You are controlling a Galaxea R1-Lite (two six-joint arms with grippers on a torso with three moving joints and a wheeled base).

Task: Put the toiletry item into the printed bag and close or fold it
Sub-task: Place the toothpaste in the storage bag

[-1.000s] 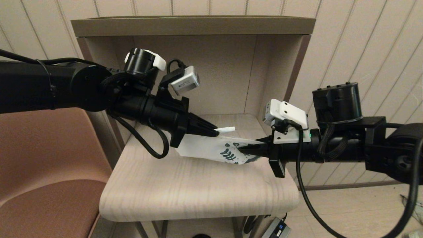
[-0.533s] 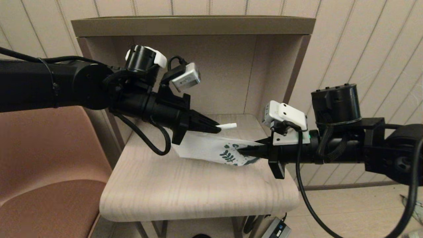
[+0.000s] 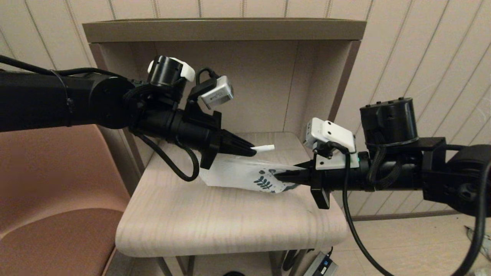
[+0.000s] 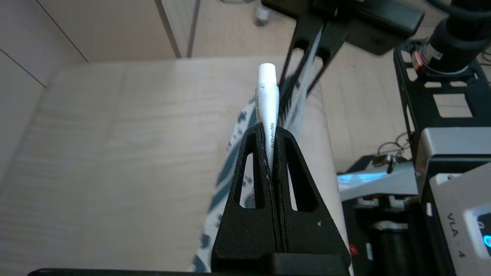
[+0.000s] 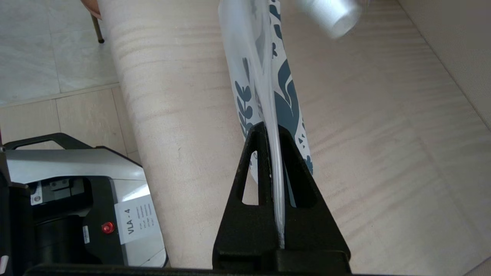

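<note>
Mid-insertion: left gripper (image 3: 251,151) clamped on the toiletry item (image 3: 264,148), cap toward the right (tail pinched), just above the printed bag (image 3: 245,174). Right gripper (image 3: 278,176) pinching the bag's printed end above the table (image 3: 215,218). Next, probably: finding the mouth, sliding in.

I read this as a hotel-style bedroom or a mock-up of one. I see a small bedside table (image 3: 230,222) with a pale wood-grain top and rounded corners, its back rising into a hooded alcove under a shelf (image 3: 224,30). Behind it the wall (image 3: 422,57) is clad in cream panels with slanting grooves. To my left a padded, salmon-coloured headboard or seat (image 3: 57,191) sits against the table. The floor (image 5: 46,57) is light tile. A small tube marked TOOTHPASTE (image 4: 267,99) and a leaf-printed bag (image 3: 249,177) suit a guest room.
</note>
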